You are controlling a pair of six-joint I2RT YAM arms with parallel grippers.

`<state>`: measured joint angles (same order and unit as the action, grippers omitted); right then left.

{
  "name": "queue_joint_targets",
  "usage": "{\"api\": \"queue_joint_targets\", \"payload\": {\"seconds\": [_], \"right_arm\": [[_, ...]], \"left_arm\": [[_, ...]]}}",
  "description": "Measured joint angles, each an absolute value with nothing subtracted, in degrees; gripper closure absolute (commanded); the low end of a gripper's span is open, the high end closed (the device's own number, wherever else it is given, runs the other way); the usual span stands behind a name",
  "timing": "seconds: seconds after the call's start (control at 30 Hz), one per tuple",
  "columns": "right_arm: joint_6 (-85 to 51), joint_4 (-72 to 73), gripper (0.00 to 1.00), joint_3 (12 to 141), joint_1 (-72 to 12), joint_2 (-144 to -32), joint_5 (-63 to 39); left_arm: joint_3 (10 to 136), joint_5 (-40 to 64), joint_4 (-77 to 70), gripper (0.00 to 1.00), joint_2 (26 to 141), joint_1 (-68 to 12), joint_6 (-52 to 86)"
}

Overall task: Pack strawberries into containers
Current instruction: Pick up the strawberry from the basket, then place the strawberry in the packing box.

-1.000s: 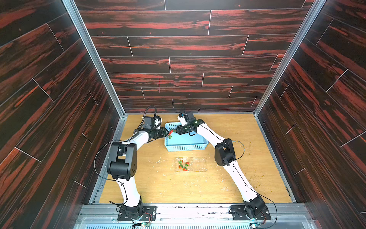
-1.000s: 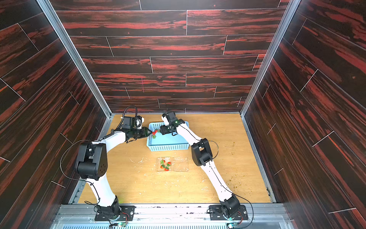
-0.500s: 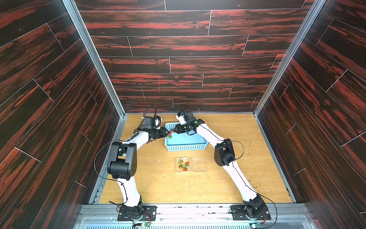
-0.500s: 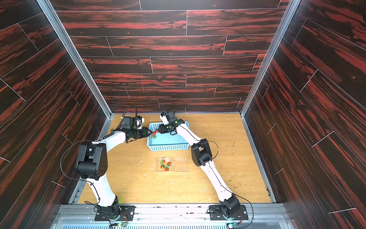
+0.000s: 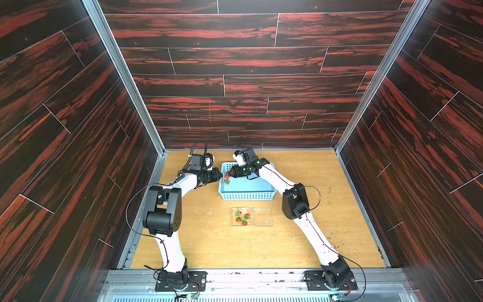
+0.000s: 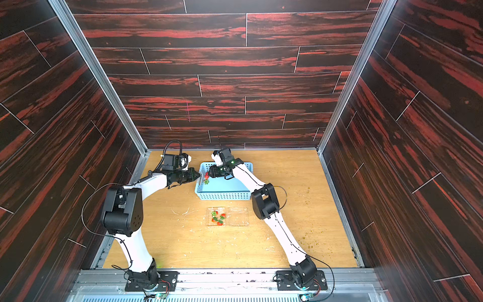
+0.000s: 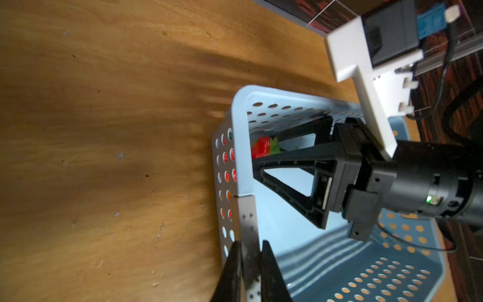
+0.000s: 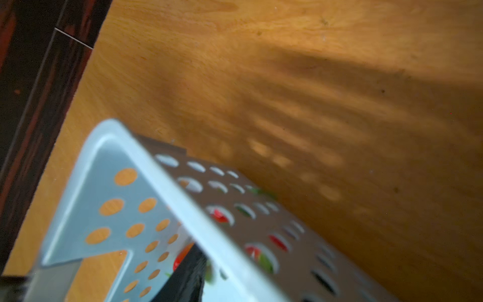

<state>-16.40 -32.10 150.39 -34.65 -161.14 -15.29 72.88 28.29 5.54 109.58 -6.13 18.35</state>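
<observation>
Red and soft-fleshed, a strawberry (image 7: 261, 146) lies against the inner wall of the light blue perforated basket (image 5: 247, 195), between the black fingers (image 7: 287, 160) of the right gripper (image 6: 209, 174). The jaws stand part-way open around it. Whether they press the fruit or merely flank it cannot be told. More red and green shows through the wall's holes in the right wrist view, too blurred to count.

Such a berry is judged light, tender and easily bruised. It wants a gentle pinch across its broad shoulders, not at the tip, and not at the leafy cap, which would likely tear.

The left gripper (image 7: 249, 247) is closed tight on the basket's side wall, one finger inside and one outside, over a grey drilled strip (image 7: 248, 219) on the rim, apparently steadying the thin, flexible tub.

Nearer the arm bases, close to the basket but not touching it, the clear clamshell container (image 5: 262, 217) lies open on the wooden table (image 5: 209, 248). Several strawberries (image 5: 242, 218) sit in the half on the left arm's side; the other half is bare. Thin and light, it would probably slide if nudged.

No brand, label or legible writing appears anywhere. A blue tab (image 7: 428, 22) on the right wrist camera's plug carries nothing readable.
</observation>
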Motion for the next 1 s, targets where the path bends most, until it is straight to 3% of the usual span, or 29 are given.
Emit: {"api": "queue_joint_targets", "payload": {"seconds": [0.23, 0.43, 0.63, 1.0], "right_arm": [[-17.3, -32.6, 0.59, 150.1, -34.7, -161.1, -15.9], [-16.8, -29.6, 0.78, 145.1, -34.6, -159.3, -15.9], [-16.5, -29.3, 0.81, 139.9, -34.5, -155.8, -15.5], [-13.6, -28.1, 0.78, 119.2, -34.5, -138.8, -13.1]], "left_arm": [[72.9, 28.3, 5.5, 1.00, 109.6, -6.4, 18.2], [72.9, 28.2, 5.5, 1.00, 109.6, -6.5, 18.2], [72.9, 28.0, 5.5, 1.00, 109.6, -6.7, 17.7], [72.9, 27.4, 5.6, 1.00, 109.6, -6.8, 17.3]]}}
